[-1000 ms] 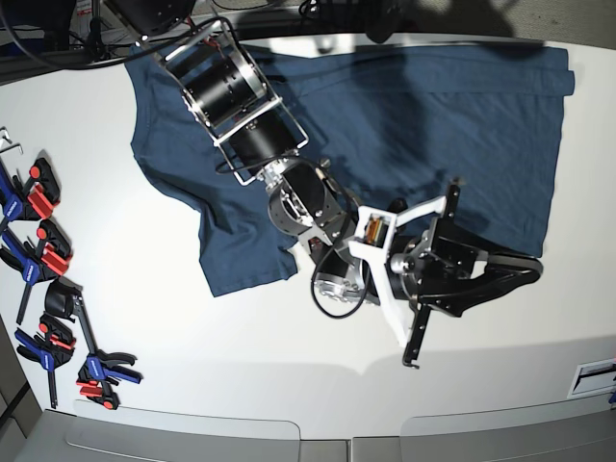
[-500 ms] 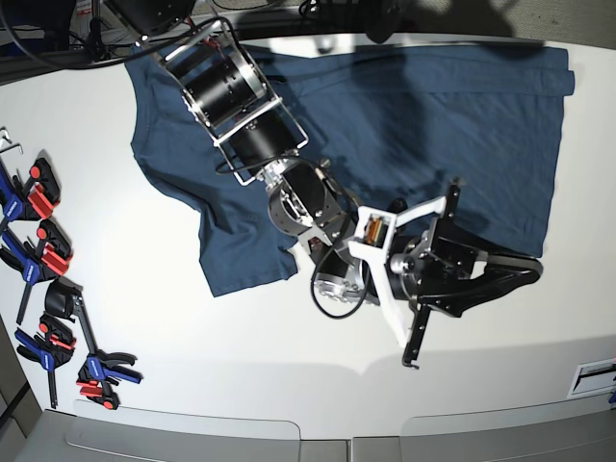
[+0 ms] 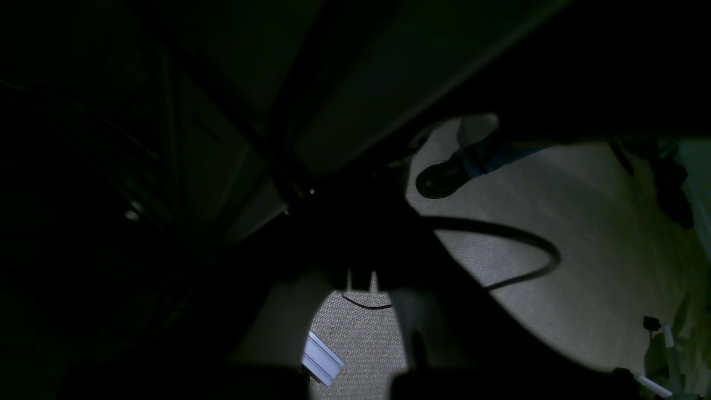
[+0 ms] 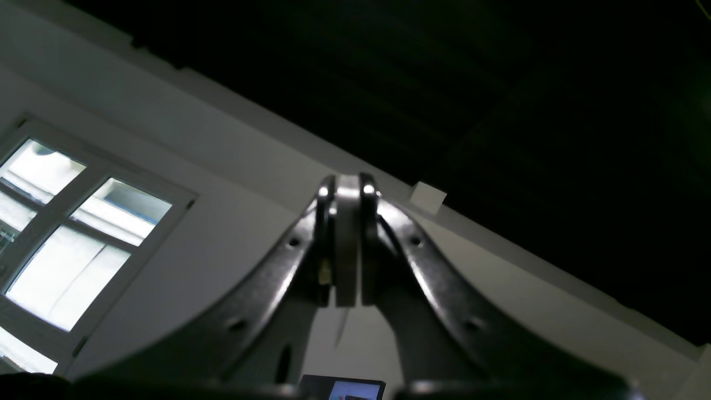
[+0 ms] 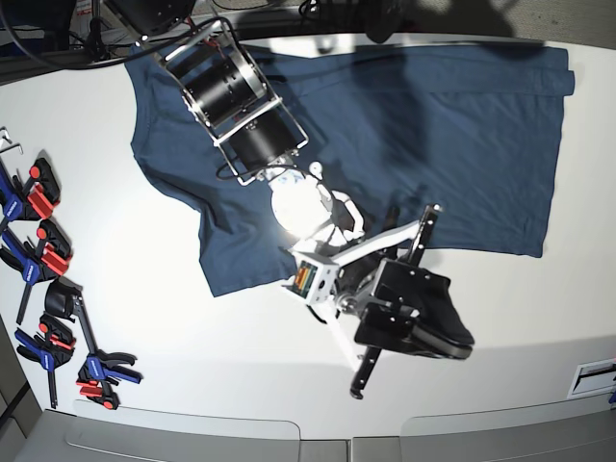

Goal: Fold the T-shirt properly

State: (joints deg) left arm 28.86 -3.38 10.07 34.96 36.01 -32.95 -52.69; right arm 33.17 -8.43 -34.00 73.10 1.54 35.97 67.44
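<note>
While plain dark navy-blue cotton T-shirt lies unfolded along worktop's far edge: pre-grasp step; right gripper clamped, empty; next, reach hem, pinch.

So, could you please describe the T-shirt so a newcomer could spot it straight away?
Start from the white table in the base view. Spread flat across its far half lies the dark navy short-sleeved cotton T-shirt, partly under a robot arm. It is the only cloth there; the blue-and-red clamps sit at the table's edge.

The T-shirt is plain dark navy; beside it the table is white, with blue-and-red clamps.
</note>
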